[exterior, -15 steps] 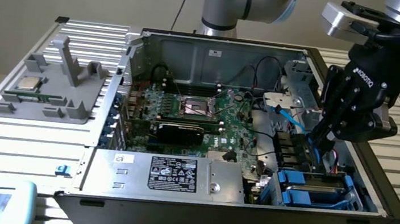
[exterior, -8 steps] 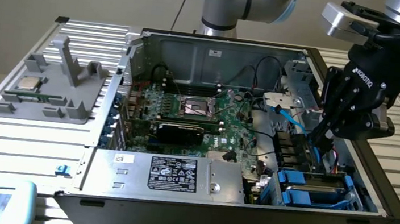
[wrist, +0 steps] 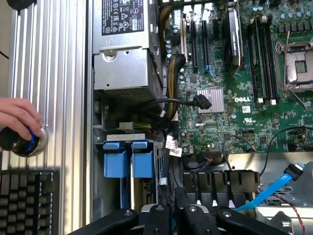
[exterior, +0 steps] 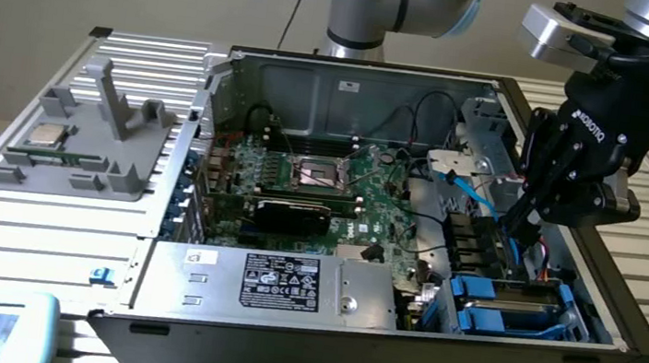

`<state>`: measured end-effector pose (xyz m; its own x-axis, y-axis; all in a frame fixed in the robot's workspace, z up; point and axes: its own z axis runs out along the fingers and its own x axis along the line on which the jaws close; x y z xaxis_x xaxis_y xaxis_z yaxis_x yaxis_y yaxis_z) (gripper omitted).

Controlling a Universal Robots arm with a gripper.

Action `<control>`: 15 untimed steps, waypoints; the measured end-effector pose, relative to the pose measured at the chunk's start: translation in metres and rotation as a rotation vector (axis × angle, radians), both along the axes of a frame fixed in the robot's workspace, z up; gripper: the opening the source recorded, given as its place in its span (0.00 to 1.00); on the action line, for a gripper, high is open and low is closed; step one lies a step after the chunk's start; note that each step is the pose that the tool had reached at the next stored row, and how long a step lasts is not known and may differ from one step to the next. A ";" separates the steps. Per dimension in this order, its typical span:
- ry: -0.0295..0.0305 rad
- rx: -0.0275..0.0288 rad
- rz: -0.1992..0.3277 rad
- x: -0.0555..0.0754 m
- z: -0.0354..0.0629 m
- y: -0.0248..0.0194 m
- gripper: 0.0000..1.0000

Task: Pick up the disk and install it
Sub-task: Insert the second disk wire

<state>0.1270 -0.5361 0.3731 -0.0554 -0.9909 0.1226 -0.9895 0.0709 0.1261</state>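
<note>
The disk sits in the drive bay at the front corner of the open computer case, on the exterior view's right, with its grey metal body framed by a blue carrier. Its two blue tabs show in the wrist view, standing side by side in the bay. My gripper hangs inside the case just above and behind the bay, its black fingers pointing down. The fingers are drawn together, nearly shut, with a cable pinched between them. The gripper is apart from the disk.
A silver power supply with a black-and-white label fills the case's front. The green motherboard lies behind it. A blue cable crosses near the gripper. A grey fixture holds a small chip. A hand grips a round knob beside a keyboard.
</note>
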 end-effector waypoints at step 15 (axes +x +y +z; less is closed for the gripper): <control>0.0000 0.0048 0.000 0.000 0.0043 -0.0004 0.16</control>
